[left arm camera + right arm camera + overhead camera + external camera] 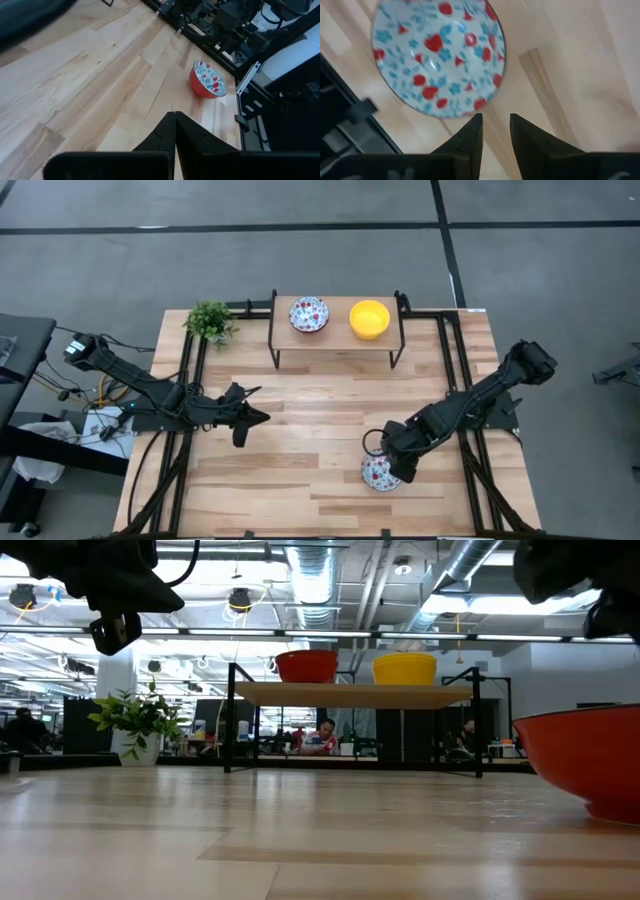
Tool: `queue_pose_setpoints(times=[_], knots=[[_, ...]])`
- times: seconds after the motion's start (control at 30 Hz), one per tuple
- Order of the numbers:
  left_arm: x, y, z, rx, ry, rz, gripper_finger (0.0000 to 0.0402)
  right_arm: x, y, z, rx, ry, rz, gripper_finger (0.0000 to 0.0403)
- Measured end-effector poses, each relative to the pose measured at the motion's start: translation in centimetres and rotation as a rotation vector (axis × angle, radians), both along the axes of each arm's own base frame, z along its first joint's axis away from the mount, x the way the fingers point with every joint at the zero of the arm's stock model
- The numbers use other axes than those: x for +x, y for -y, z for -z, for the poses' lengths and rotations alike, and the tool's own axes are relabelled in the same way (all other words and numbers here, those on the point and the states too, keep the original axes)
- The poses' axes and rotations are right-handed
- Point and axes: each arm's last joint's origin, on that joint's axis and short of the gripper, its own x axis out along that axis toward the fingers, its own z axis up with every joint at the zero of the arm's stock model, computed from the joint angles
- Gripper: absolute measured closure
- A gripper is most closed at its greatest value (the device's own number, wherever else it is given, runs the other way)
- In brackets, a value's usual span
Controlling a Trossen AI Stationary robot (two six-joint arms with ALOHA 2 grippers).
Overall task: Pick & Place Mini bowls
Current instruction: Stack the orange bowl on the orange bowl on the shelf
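**Hovering beside the speckled bowl**

Poised just beside the bowl (438, 56) on the counter (300, 440), our right tool (495, 131) has its fingers slightly parted, pinching nothing. Our left tool (175, 131) waits well apart, pressed together. We risk nudging the bowl's rim and sliding it toward the counter edge just beyond it if we descend off-centre.
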Motion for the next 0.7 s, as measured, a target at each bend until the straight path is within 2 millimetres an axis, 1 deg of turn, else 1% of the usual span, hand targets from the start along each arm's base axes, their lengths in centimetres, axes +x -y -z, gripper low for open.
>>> queue_pose_setpoints(times=[0.13,0.2,0.3,0.43,0.5,0.6,0.7], knots=[[0.0,0.1,0.0,-0.007,-0.003,0.016,0.0396,0.2,0.4,0.5,0.02,0.028,0.016,0.0312],[0.0,0.1,0.0,-0.011,-0.005,0.027,0.0396,0.0,0.5,1.0,0.028,0.016,0.017,0.0301],[0.0,0.1,0.0,-0.013,-0.006,0.033,0.0396,-0.1,0.5,1.7,0.043,0.008,0.019,0.0267],[0.0,0.1,0.0,-0.013,-0.006,0.033,0.0396,-0.2,0.5,1.8,0.034,0.006,0.012,0.0213],[0.0,0.1,0.0,-0.013,-0.006,0.033,0.0396,-0.2,0.6,1.8,0.029,0.009,0.012,0.0194],[0.0,0.1,0.0,-0.013,-0.006,0.033,0.0396,-0.1,0.5,2.0,0.023,0.016,-0.002,0.0183],[0.0,0.1,0.0,-0.013,-0.006,0.033,0.0396,0.0,0.5,2.0,0.003,0.027,-0.001,0.0186]])
